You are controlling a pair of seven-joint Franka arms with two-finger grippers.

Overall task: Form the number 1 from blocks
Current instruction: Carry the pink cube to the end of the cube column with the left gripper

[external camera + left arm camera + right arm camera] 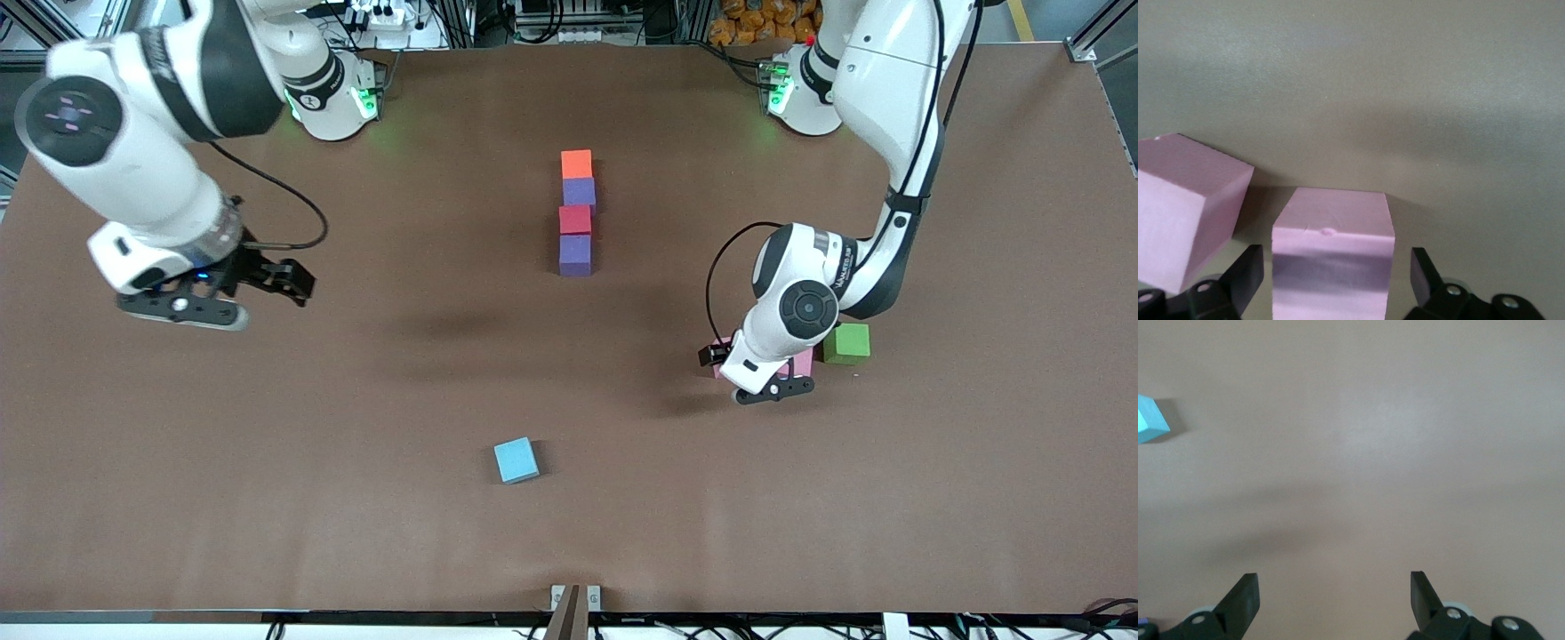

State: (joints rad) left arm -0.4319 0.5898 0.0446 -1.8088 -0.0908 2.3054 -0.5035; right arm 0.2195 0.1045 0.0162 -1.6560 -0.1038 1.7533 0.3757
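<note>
Your left gripper is down at the table toward the left arm's end, and a pink block sits squarely between its two fingers. The fingers stand wide on either side with a sliver of gap showing, so they are not yet clamped on it. A second pink block lies just beside the first, close to one finger, and a green block sits next to the pair.

The line you are building runs down the middle of the table: orange block, purple block, red block, and another purple block, touching end to end, its long axis pointing from the arms' edge toward the camera's edge. The left arm is clearly the nearer one to the pink block.

Your right gripper is moving, open, above bare table at the right arm's end. A light-blue block lies apart, nearer the camera's edge.
</note>
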